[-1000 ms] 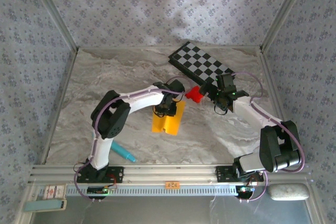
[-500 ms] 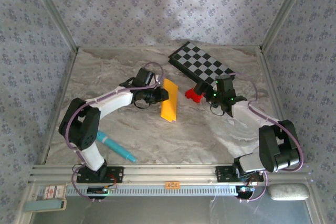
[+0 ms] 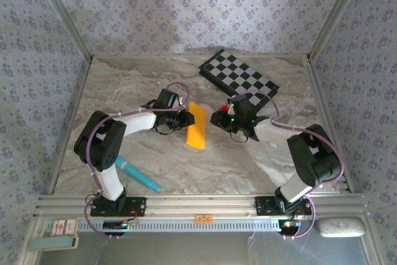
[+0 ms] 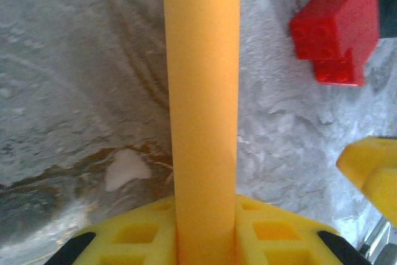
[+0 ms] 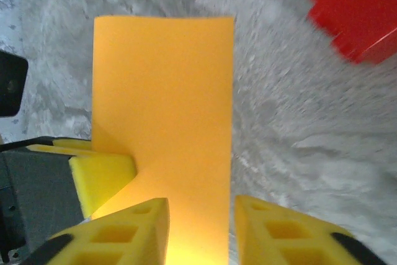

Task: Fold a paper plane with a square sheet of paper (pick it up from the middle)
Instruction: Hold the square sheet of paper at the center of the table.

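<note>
The desk (image 3: 155,85) is a grey-white marbled slab with a smooth veined surface. At its far right lies a flat, rigid black-and-white checkerboard (image 3: 239,77).

Near the middle of the desk is the sheet of paper (image 3: 197,125), thin, matte and orange-yellow. It is folded to a long narrow rectangle and raised off the marble. The left end effector (image 3: 187,120) is clamped on the sheet's left side. In the left wrist view the paper rises as a straight band from between that end effector's yellow gridded fingers (image 4: 273,231).

The right end effector (image 5: 201,234) is just right of the sheet. Its fingers stand apart with the paper's flat face showing in the gap between them. Whether they touch the paper I cannot tell.

A slim teal pen-like stick (image 3: 138,174) lies near the left arm's base. A small red studded plastic block (image 4: 338,29) sits on the marble beside the right end effector.
</note>
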Controlling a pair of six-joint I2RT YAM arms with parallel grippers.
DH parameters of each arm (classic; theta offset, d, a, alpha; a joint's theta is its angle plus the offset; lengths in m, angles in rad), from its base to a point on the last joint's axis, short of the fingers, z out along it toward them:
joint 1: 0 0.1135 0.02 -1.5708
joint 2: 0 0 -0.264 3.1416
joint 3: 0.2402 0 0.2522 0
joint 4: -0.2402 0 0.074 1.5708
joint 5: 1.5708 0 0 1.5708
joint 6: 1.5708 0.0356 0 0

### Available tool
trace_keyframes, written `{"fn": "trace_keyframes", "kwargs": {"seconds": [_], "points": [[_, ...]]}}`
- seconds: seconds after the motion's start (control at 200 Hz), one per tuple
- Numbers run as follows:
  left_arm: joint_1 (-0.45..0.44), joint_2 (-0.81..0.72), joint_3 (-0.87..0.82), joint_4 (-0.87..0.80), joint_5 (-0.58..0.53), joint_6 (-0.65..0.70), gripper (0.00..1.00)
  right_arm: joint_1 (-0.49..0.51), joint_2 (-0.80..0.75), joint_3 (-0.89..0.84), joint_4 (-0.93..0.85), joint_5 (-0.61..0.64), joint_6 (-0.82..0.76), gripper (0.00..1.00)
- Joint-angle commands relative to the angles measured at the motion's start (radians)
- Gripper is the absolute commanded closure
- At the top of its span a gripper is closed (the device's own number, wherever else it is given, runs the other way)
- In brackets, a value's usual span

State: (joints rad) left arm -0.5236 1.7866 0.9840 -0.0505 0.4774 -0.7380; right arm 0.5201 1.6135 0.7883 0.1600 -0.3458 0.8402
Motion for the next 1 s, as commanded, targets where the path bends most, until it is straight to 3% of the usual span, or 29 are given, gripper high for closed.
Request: {"fn": "trace_keyframes", "kwargs": {"seconds": [0.0, 0.12, 0.295, 0.68, 0.995], "points": [[0.009, 0.016, -0.010, 0.015, -0.011, 0.018, 0.77, 0.029, 0.081, 0.066, 0.019, -0.047, 0.019, 0.75], [0.010, 0.028, -0.010, -0.001, -0.020, 0.025, 0.77, 0.052, 0.159, 0.117, 0.012, -0.076, 0.043, 0.83], [0.010, 0.035, -0.013, -0.015, -0.041, 0.025, 0.77, 0.073, 0.224, 0.172, -0.026, -0.084, 0.039, 0.87], [0.010, 0.037, -0.007, -0.049, -0.062, 0.033, 0.75, 0.081, 0.309, 0.231, -0.168, -0.039, 0.036, 0.88], [-0.008, 0.000, 0.080, -0.286, -0.220, 0.083, 0.67, 0.083, 0.364, 0.234, -0.174, -0.039, 0.063, 0.88]]}}
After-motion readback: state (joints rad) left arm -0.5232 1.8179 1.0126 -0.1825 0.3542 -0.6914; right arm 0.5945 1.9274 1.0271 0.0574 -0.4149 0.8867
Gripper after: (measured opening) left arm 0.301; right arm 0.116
